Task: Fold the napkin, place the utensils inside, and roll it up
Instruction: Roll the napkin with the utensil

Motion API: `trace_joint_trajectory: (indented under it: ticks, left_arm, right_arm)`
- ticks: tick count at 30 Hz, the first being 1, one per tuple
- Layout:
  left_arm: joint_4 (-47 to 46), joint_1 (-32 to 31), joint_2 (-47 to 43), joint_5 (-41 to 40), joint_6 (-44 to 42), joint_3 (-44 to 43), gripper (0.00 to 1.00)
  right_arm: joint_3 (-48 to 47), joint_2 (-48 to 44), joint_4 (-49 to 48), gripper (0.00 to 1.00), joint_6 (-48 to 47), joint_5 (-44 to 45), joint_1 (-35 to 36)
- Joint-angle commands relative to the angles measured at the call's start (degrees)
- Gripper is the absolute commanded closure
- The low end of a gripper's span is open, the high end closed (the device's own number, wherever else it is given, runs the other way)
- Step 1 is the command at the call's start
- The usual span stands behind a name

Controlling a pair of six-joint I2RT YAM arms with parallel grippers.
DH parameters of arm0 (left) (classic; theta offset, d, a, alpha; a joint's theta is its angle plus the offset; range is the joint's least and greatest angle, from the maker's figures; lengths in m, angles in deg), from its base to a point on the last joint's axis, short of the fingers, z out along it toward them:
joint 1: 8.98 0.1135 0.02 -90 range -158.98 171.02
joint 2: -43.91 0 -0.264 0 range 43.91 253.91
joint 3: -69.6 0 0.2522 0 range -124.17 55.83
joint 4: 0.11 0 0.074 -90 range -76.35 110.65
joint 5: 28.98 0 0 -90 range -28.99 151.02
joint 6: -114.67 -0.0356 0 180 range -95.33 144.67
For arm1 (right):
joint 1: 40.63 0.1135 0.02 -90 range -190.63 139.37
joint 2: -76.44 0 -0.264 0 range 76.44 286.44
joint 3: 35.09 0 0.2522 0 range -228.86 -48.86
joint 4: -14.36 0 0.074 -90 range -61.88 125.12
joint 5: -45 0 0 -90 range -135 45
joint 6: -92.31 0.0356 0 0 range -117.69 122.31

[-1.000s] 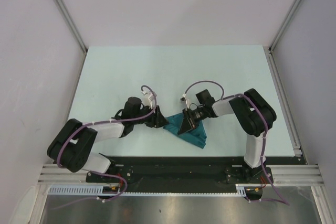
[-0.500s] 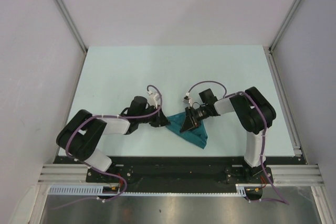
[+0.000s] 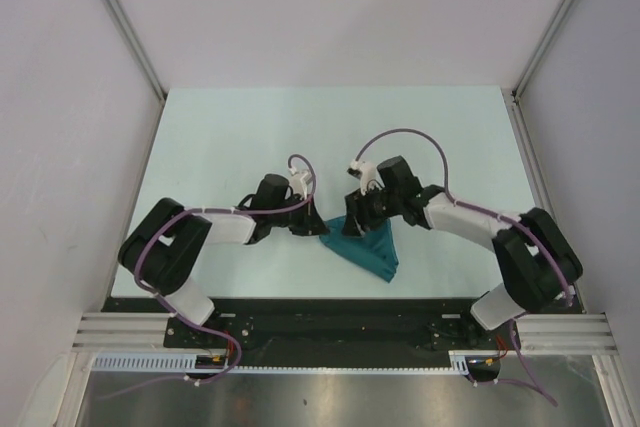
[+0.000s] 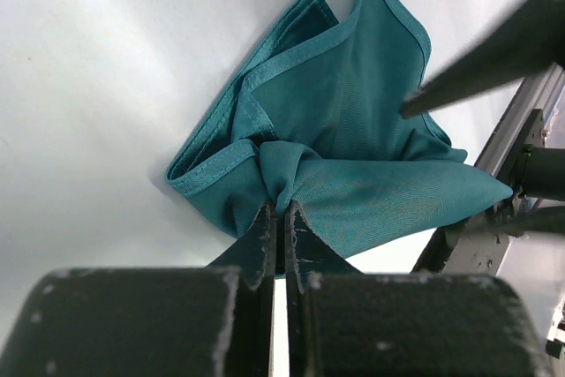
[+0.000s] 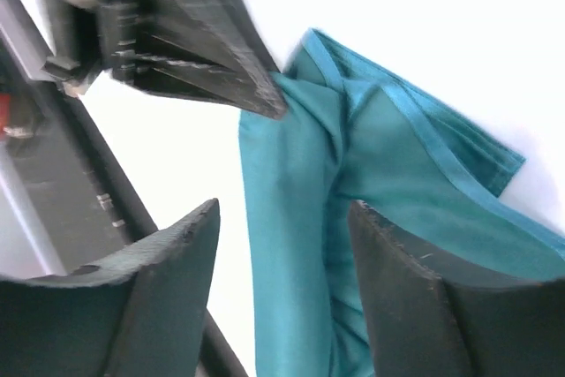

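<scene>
The teal napkin lies crumpled in a rough triangle on the table near the front edge, between my two grippers. My left gripper is shut on a bunched fold at the napkin's left side, its jaws pinching the cloth at the tips. My right gripper hovers over the napkin's upper part with its jaws open and cloth showing between them, untouched. The utensils are out of view.
The pale table top extends behind and to both sides of the cloth. The black front rail runs close below the napkin. The left gripper's fingers sit close to the right gripper.
My left gripper closed on the napkin's left fold. My right gripper opened and let go of the cloth, while its arm swung its elbow out to the right.
</scene>
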Motion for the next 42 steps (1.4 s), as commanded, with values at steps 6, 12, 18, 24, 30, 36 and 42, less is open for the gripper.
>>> trace_joint_trajectory:
  ticks: [6, 12, 18, 24, 30, 36, 42]
  left_arm:
    - [6.6, -0.5, 2.8, -0.5, -0.6, -3.1, 1.0]
    - [7.7, -0.4, 3.2, -0.6, -0.5, -3.9, 1.0]
    - [7.8, -0.5, 2.7, -0.3, -0.6, -3.8, 1.0]
    - [7.6, -0.5, 1.7, 0.4, -0.7, -4.4, 0.96]
    - [9.4, -0.4, -0.7, -0.7, -0.7, -6.4, 0.69]
    - [13.4, 1.3, -6.3, -4.5, -2.7, -7.5, 0.37]
    - [14.7, 4.5, -13.9, -9.2, -5.1, -3.1, 0.29]
  right_arm:
    - [6.2, -10.6, -1.8, 0.32, -10.5, 35.7, 18.8]
    - [7.4, -9.6, -2.3, 0.32, -10.8, 37.7, 24.0]
    - [8.7, -6.0, -4.0, 0.33, -9.7, 38.0, 24.3]
    - [7.7, -1.7, -4.4, 0.35, -8.0, 38.0, 23.2]
    - [6.5, 1.7, -2.3, 0.4, -5.1, 34.8, 21.0]
    - [6.5, 2.4, -1.2, 0.62, -3.6, 29.9, 20.3]
    - [9.2, 0.5, -5.7, 0.76, -1.4, 14.4, 15.8]
